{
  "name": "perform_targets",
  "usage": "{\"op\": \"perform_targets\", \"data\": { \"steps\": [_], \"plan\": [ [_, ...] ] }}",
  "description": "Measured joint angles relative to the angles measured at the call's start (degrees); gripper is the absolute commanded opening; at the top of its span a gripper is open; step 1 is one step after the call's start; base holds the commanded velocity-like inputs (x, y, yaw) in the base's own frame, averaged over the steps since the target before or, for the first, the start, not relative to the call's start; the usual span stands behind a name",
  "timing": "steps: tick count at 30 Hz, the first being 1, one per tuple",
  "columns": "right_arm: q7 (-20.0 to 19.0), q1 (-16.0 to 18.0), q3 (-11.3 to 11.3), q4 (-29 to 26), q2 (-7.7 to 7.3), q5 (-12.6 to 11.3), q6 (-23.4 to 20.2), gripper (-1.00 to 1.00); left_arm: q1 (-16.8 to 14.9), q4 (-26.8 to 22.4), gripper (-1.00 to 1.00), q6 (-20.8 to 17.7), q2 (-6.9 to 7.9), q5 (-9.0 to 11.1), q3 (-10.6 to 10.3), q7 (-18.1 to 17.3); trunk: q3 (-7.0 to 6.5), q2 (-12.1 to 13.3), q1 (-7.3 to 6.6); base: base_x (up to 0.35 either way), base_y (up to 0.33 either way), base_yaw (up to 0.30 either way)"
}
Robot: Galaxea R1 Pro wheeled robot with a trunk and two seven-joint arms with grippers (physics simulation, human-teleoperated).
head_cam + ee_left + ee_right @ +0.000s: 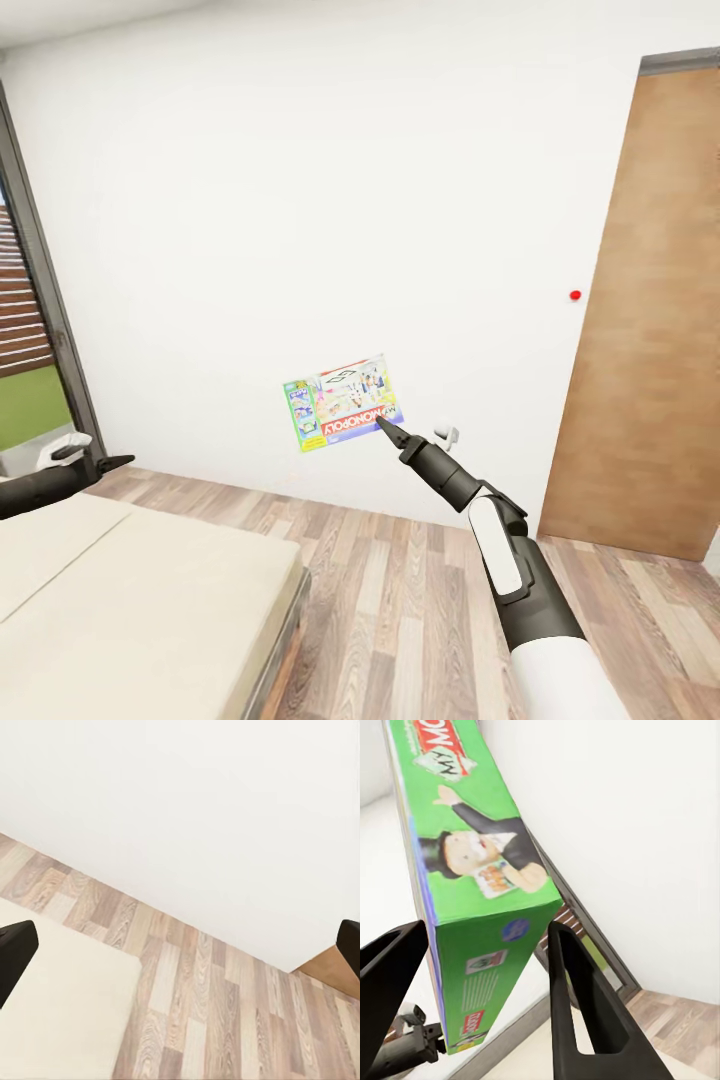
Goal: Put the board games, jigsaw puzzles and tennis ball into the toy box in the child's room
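Monopoly box [344,402] clamped between our right fingers [577,997], long axis sideways, logo inverted; left fingers [15,952] apart.

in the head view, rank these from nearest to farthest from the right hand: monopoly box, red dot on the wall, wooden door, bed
1. Monopoly box: held in the right hand, well in front of the white wall.
2. Red dot: on the wall, up and to the right.
3. Wooden door: at the far right; too close to call against the bed.
4. Bed: low at the left.
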State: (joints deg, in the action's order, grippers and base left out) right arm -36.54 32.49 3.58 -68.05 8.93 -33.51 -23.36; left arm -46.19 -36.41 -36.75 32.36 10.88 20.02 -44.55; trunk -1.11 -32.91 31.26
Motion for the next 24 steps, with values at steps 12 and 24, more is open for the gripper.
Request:
{"op": "perform_targets", "data": {
  "steps": [12,24],
  "plan": [
    [-0.05,-0.01,3.75,-0.09,0.06,-0.22,-3.27,-1.0,-0.01,0.0,1.0,0.02,-0.49,-0.01,0.0,0.09,0.39,0.01,0.0,0.0,0.0,-0.108],
    [0.08,0.0,4.19,-0.22,0.1,-0.25,-3.51,-1.0,0.01,0.0,1.0,0.02,-0.54,-0.01,0.0,0.0,0.82,0.01,0.0,0.0,0.0,-0.033]
  ]
}}
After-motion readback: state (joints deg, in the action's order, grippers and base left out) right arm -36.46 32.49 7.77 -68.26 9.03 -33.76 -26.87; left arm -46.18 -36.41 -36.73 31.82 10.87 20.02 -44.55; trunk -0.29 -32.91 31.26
